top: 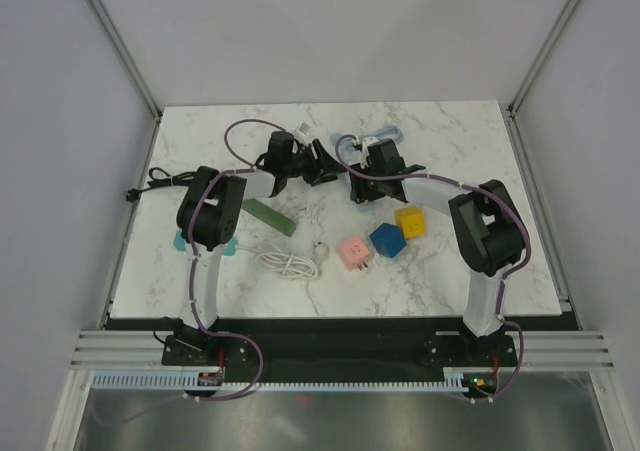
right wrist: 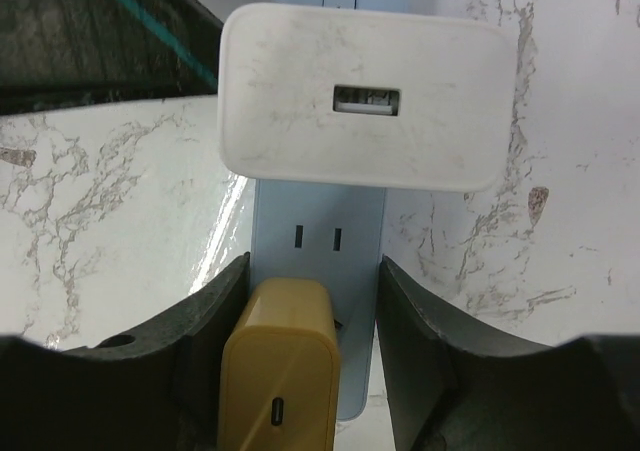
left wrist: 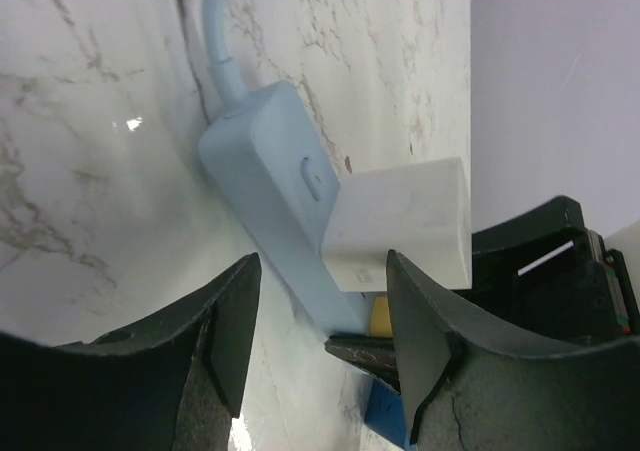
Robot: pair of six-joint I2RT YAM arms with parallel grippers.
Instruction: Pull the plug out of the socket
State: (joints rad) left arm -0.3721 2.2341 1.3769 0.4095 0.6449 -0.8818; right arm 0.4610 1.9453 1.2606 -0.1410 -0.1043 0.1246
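One pale-blue plastic socket strip (right wrist: 318, 211) is clamped by the right gripper (right wrist: 315, 281). Two plugs are seated in it: a white square plastic plug (right wrist: 360, 96) and a yellow plastic plug (right wrist: 280, 371). The left gripper (left wrist: 322, 271) is seen with jaws apart beside the white one.

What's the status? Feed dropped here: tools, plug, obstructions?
Left tool open at white plug. Right tool clamped on blue strip. White plug in socket. Yellow plug between right jaws.

We see a white plug (right wrist: 360, 96), a mustard-yellow plug (right wrist: 280, 371), a pale blue socket strip (right wrist: 318, 236), a pink cube (top: 355, 250), and a white bench (right wrist: 560, 221) veined with grey.
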